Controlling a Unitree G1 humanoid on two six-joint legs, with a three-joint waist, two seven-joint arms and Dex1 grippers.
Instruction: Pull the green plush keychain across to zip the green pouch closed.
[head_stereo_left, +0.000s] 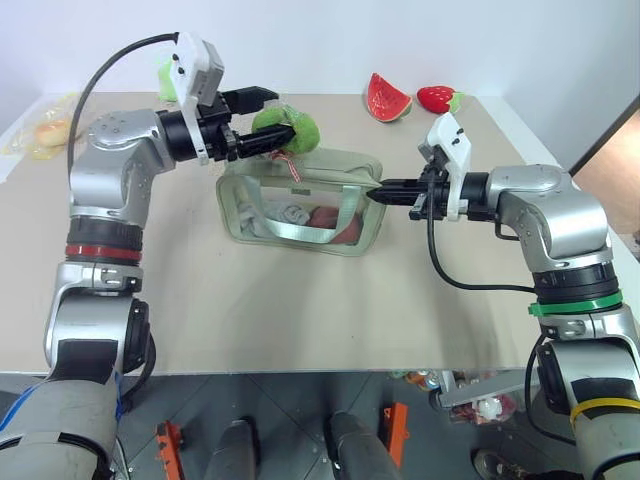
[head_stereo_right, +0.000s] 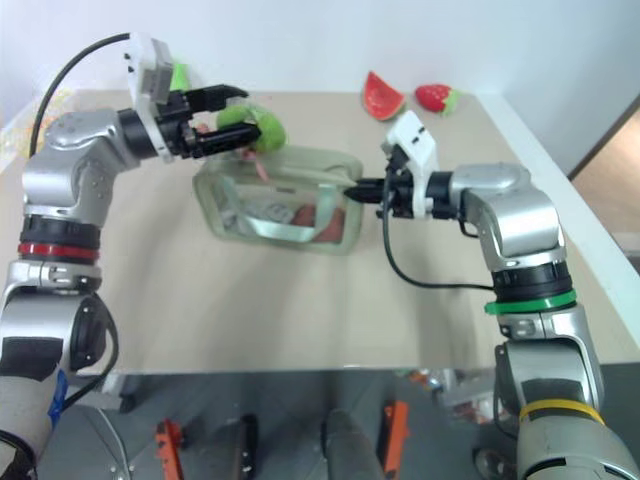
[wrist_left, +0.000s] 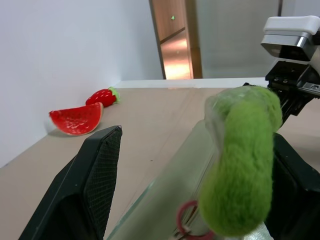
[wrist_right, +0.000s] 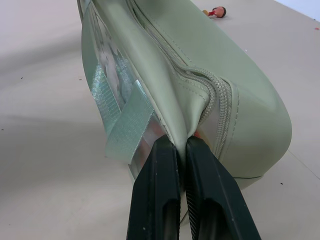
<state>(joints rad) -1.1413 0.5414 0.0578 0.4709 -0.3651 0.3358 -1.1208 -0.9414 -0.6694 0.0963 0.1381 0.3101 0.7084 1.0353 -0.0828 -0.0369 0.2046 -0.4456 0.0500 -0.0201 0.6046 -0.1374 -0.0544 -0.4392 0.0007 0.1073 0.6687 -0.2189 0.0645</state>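
Small bright-green fuzzy plush keychain (head_stereo_left: 288, 128), curved bean shape, sits above the left end of the pouch top, hanging on a red-and-white cord (head_stereo_left: 293, 166) that runs down to the zipper line. In the left wrist view a red ring (wrist_left: 189, 225) shows at its lower end.

Boxy pale sage-green fabric pouch (head_stereo_left: 300, 200) with clear plastic side panels stands upright near the middle of the beige desk (head_stereo_left: 300, 310). A light green webbing strap (wrist_right: 125, 127) runs down its side. Through the clear panel, white and red items inside are visible but cannot be identified. Zipper teeth (wrist_right: 220, 107) at the right end are apart.

Left gripper (head_stereo_left: 262, 115): jaws spread, one finger on either side of the keychain; the plush rests against one finger (wrist_left: 295, 195), the other finger (wrist_left: 87, 185) stands clear of it.

Right gripper (wrist_right: 184, 150): jaws pressed together, pinching the fabric at the pouch's right end, just below the zipper end.

Further out, at the far edge of the desk: red watermelon-slice toy (head_stereo_left: 386, 98) and red strawberry toy (head_stereo_left: 437, 98), side by side, well apart from the pouch. A yellowish object in a clear wrapper (head_stereo_left: 45, 133) lies at the far left edge.
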